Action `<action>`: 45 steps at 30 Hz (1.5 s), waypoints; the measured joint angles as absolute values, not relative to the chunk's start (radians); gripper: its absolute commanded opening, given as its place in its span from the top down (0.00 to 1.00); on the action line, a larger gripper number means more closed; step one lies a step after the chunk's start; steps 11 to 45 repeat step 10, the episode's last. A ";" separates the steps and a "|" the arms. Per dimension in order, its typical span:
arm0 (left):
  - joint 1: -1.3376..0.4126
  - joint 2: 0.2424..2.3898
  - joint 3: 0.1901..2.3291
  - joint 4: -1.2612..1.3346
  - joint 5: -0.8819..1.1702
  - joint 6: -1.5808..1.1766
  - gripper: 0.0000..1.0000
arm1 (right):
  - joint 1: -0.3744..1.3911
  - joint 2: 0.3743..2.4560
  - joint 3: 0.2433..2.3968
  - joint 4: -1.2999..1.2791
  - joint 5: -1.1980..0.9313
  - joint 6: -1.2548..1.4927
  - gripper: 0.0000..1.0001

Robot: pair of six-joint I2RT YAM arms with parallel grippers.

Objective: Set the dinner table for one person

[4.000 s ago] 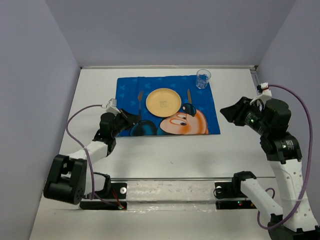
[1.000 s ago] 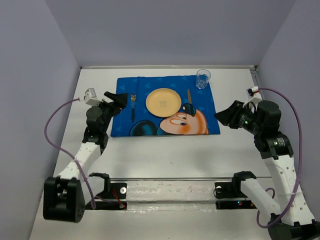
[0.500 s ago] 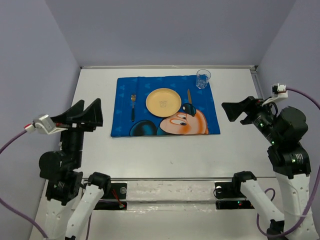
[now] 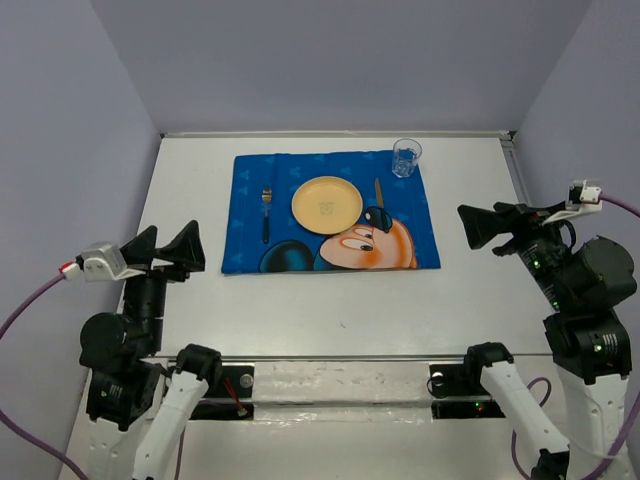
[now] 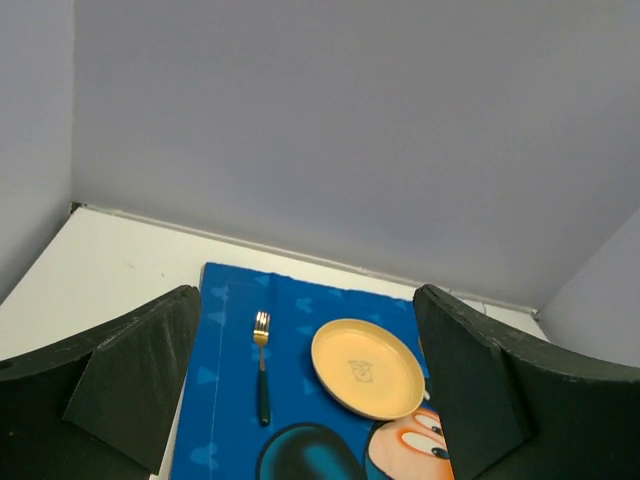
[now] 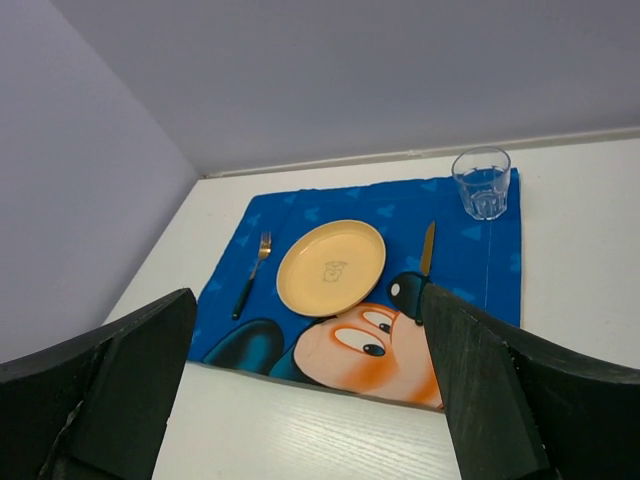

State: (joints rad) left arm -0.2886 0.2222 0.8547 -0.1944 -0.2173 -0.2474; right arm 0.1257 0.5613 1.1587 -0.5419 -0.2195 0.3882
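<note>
Desk [image 4: 340, 320]: big white top, fills the whole floor of the grey-walled booth; both arms are bolted at its near edge.

Blue cartoon-mouse mat [image 4: 245, 255] lies flat on the far-middle of the desk, w/ bare white on all sides. On the mat:
- Yellow plate [image 4: 327, 204], far half, approx centre.
- Fork [image 4: 266, 213] just left of the plate, not touching it, tines to the far side, dark handle to the near side.
- Knife [image 4: 379, 195] just right of the plate, lying near-to-far, blade to the far side; the handle end runs into the mouse print, so it's hard to pick out.
- Clear glass [image 4: 406, 157] upright on the far right corner of the mat, beyond the knife tip.

L arm [image 4: 125, 350] is at the near left, raised above the desk and aimed toward the mat. L jaws spread wide, nothing btwn them; in its wrist view the two dark fingers [image 5: 120, 390] frame fork and plate from well back.

R arm [image 4: 590, 290] is at the near right, also raised and pointing left toward the mat. R jaws wide too, holding nothing; its fingers [image 6: 110, 390] sit at the bottom corners of the wrist view, w/ the whole mat seen btwn them.

Neither arm touches the mat or anything on it.
</note>
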 measured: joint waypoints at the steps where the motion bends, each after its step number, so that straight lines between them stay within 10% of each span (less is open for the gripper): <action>1: -0.289 0.229 0.846 -0.197 -0.215 -0.246 0.01 | 0.126 0.561 1.159 -0.535 -0.218 0.389 0.00; 45: -0.289 0.271 0.826 -0.175 -0.165 -0.238 0.01 | 0.126 0.591 1.159 -0.508 -0.217 0.388 0.00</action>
